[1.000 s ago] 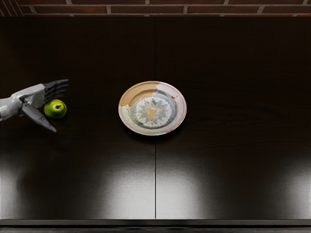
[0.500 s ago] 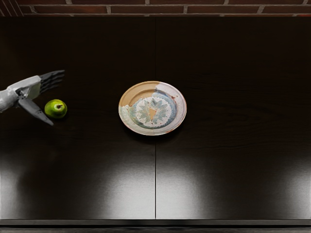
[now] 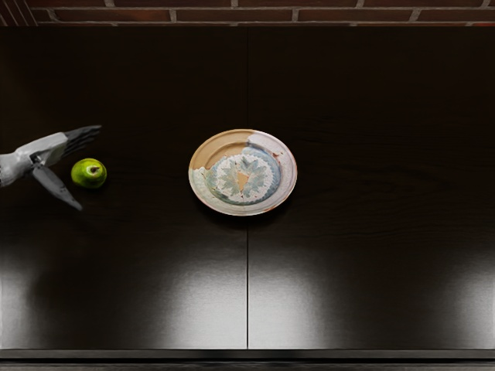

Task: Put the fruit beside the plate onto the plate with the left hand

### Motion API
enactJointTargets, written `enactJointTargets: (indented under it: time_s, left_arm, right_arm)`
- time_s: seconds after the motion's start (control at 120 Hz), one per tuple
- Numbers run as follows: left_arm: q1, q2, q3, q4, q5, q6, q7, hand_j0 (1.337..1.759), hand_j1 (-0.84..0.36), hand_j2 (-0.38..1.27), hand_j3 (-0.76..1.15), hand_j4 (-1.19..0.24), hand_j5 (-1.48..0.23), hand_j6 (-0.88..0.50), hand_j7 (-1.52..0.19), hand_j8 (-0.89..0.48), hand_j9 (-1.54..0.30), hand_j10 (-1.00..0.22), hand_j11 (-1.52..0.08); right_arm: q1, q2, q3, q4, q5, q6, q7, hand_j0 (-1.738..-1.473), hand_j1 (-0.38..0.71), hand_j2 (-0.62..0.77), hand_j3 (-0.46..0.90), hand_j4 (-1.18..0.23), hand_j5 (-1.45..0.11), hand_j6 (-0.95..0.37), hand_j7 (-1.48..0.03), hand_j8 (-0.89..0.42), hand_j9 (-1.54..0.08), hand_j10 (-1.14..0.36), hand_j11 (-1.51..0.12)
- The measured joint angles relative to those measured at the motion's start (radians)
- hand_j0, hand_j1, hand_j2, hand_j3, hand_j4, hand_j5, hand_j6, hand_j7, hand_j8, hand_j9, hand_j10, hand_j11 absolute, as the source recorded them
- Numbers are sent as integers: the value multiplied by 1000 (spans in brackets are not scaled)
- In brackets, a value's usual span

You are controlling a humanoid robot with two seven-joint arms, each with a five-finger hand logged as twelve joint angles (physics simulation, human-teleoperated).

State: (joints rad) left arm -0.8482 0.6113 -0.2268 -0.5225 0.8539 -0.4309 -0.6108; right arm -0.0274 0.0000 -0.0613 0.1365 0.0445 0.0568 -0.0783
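The left hand [image 3: 46, 152] is dipping back toward the green apple [image 3: 88, 173] after lifting up and away half a second ago; a second ago it was sitting closer around the fruit. The apple is not budging through this, still lying on the dark table [image 3: 371, 247] well left of the patterned ceramic plate [image 3: 226, 139]. The fingers [image 3: 82, 136] are stretching straight past the apple's far side and the thumb [image 3: 59, 190] is splaying wide on its near side, so the hand is fully open, gripping nothing. I am reading this as a grasp being re-lined, the carry not begun. Bare tabletop is lying between apple and plate, giving a free path rightward; the brick wall [image 3: 247, 14] is standing well back
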Motion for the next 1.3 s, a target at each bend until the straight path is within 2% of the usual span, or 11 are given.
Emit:
enactJointTargets:
  time_s: [0.258, 0.525, 0.658, 0.775, 1.3]
  left_arm:
    - [-8, -3, 22, 9, -3, 1, 0, 1658, 327, 8, 0, -24, -26, -25, -25, -24, -25, -23, -25]
    - [-9, -4, 24, 9, -6, 3, 0, 1658, 194, 30, 0, -137, -171, -138, -171, -137, -171, -135, -171]
    - [-9, -18, 25, 7, -4, 49, 0, 1658, 159, 37, 0, -167, -210, -168, -210, -167, -210, -165, -210]
    - [-27, -29, 28, 7, -2, 65, 0, 1658, 142, 40, 0, -181, -229, -182, -228, -181, -228, -180, -228]
    - [-25, -54, 64, 8, 0, 89, 0, 1658, 116, 44, 0, -203, -257, -204, -256, -203, -256, -201, -256]
  right_arm:
    - [0, 0, 0, 0, 2, 0, -1, -1658, -320, -5, 0, -24, -31, -24, -31, -24, -31, -24, -31]
    - [0, 0, 0, 0, 4, 0, -1, -1658, -320, -5, 0, -24, -31, -24, -31, -24, -31, -24, -31]
    - [0, 0, 0, 0, 5, 0, 0, -1658, -320, -5, 0, -24, -31, -24, -31, -24, -31, -24, -31]
    - [-1, 0, 0, 0, 4, 0, 0, -1658, -320, -5, 0, -24, -31, -24, -31, -24, -31, -24, -31]
    - [-3, 0, -2, 0, 3, 0, 0, -1658, -320, -5, 0, -24, -31, -24, -31, -24, -31, -24, -31]
